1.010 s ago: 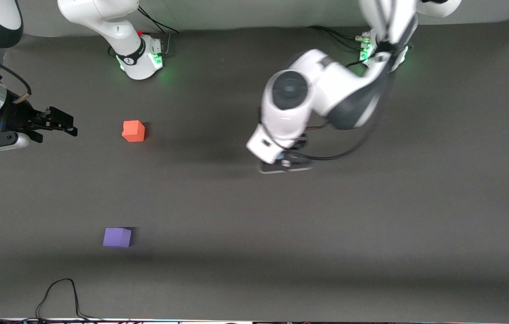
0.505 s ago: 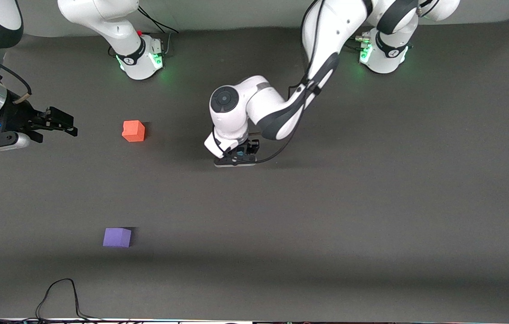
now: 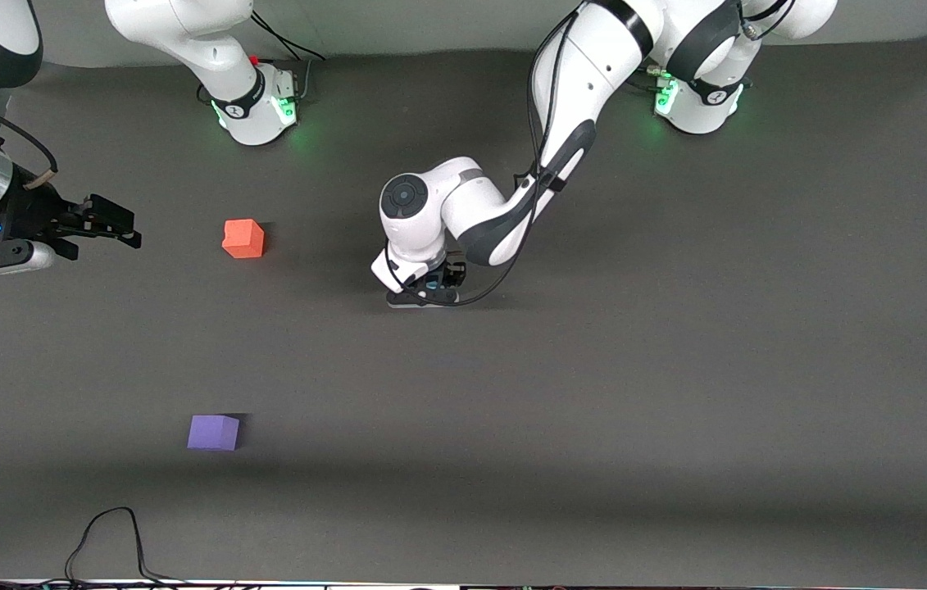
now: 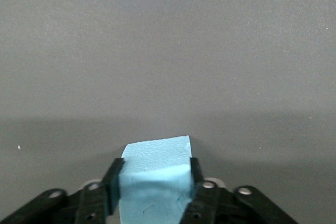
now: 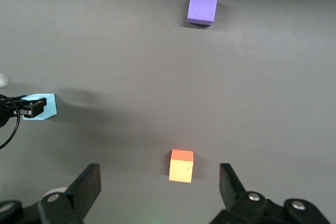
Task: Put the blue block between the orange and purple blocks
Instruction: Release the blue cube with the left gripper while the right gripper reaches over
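— Status on the blue block (image 4: 155,179)?

— I see it clamped between the left gripper (image 4: 154,190) fingers, over the mat (image 3: 676,369) toward the left arm's end from the orange block (image 3: 243,238); whether it touches the mat I can't tell.

— The purple block (image 3: 213,432)?

— Nearer the front camera than the orange block, well apart.

— Right gripper (image 5: 160,188)?

— Waiting above the orange block, fingers spread wide, holding nothing.

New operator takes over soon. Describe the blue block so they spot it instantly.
Follow the left arm down to the left gripper over mid-table. Clamped there is the blue block, the only sky-blue cube and the only one held; the orange block and purple block sit on the mat.
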### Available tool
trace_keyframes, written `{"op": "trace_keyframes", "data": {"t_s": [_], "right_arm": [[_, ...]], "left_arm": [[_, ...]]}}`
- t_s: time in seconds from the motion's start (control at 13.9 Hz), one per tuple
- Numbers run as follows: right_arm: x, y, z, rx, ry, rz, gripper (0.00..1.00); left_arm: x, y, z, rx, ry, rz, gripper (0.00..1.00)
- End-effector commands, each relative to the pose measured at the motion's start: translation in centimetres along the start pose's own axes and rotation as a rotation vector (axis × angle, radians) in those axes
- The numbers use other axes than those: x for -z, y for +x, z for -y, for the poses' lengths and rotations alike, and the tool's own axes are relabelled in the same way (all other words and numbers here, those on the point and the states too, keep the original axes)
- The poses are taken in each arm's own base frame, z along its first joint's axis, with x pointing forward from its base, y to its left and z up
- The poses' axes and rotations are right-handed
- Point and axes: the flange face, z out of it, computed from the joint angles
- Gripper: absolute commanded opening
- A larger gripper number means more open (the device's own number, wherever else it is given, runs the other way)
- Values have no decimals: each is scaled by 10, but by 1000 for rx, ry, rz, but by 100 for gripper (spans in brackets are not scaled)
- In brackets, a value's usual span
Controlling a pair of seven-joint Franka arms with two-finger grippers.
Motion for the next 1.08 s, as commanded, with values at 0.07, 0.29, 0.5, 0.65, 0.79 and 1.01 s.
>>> {"op": "trace_keyframes", "data": {"t_s": [0.07,0.29,0.5,0.65,0.79,1.01], "right_arm": [[3,-2,0,21,-9,-1,100],[3,-2,2,22,-5,-1,100],[1,-1,34,40,1,3,100],[-2,-3,80,-21,4,6,100],[-14,-9,160,-67,-5,6,100],[-39,-31,276,-28,6,14,100]], "left_arm": [[33,16,8,23,23,-16,97],[104,64,49,94,7,53,98],[200,99,116,108,-27,103,100],[249,112,192,78,-24,181,100],[292,123,279,71,-24,199,100],[321,125,399,46,-26,197,100]]}}
